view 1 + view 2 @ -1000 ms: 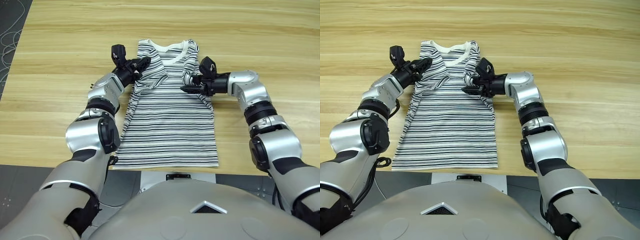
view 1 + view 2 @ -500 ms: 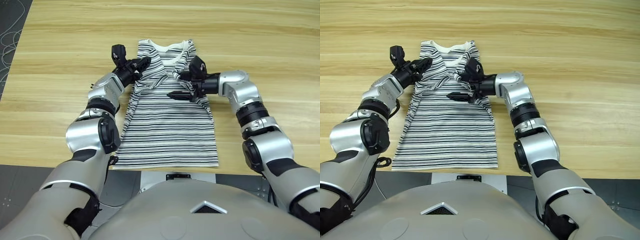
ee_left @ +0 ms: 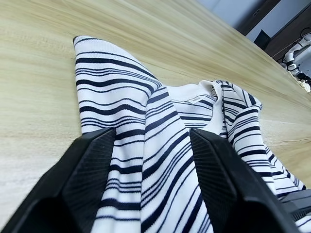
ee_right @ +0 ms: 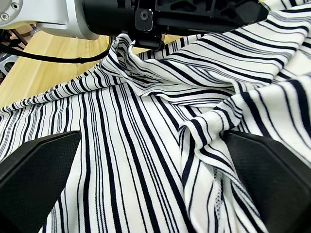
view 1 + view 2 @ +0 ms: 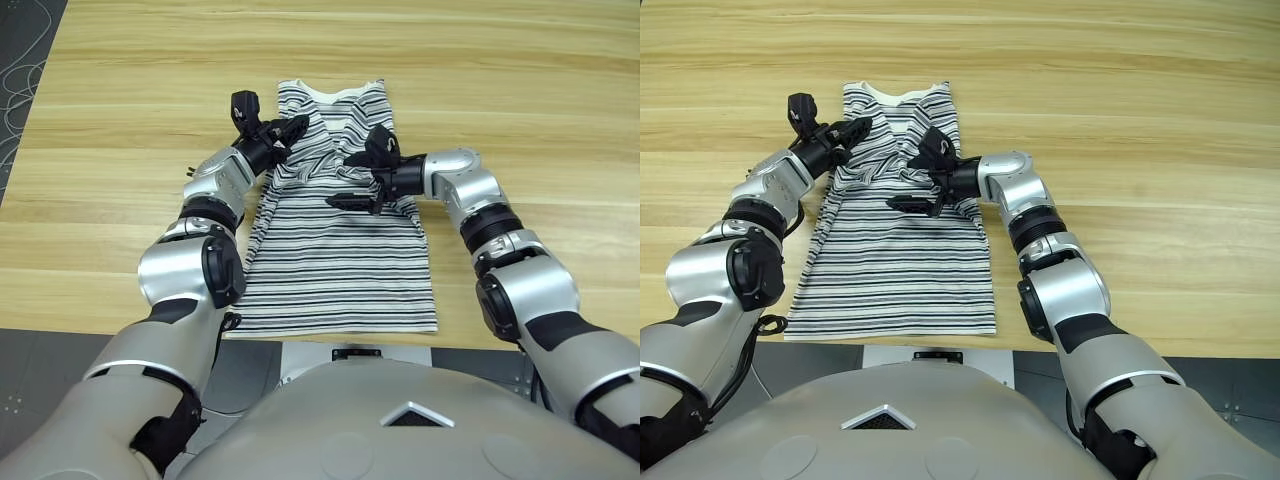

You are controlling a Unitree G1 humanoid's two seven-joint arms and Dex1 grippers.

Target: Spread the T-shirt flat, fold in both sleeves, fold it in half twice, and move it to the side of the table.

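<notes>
The black-and-white striped T-shirt [image 5: 335,260] lies lengthwise on the wooden table [image 5: 120,200], collar at the far end and hem near me. Both sleeves are drawn in over the chest, where the cloth is bunched and wrinkled. My left gripper [image 5: 290,132] sits at the shirt's far left shoulder, part open on the left sleeve [image 3: 146,145], whose fabric runs between its fingers [image 3: 92,170]. My right gripper [image 5: 350,180] hovers over the chest with its jaws wide apart, the right sleeve [image 4: 209,126] rumpled between them. The left gripper [image 4: 194,14] shows just beyond it.
Bare wood stretches on both sides of the shirt and beyond the collar. The hem lies close to the table's near edge [image 5: 330,342]. At the far left the tabletop ends, and a cable [image 5: 25,50] lies on the dark floor there.
My right gripper has swept left from the shirt's right edge to over the chest, bringing the right sleeve inward. The left gripper has shifted slightly toward the collar.
</notes>
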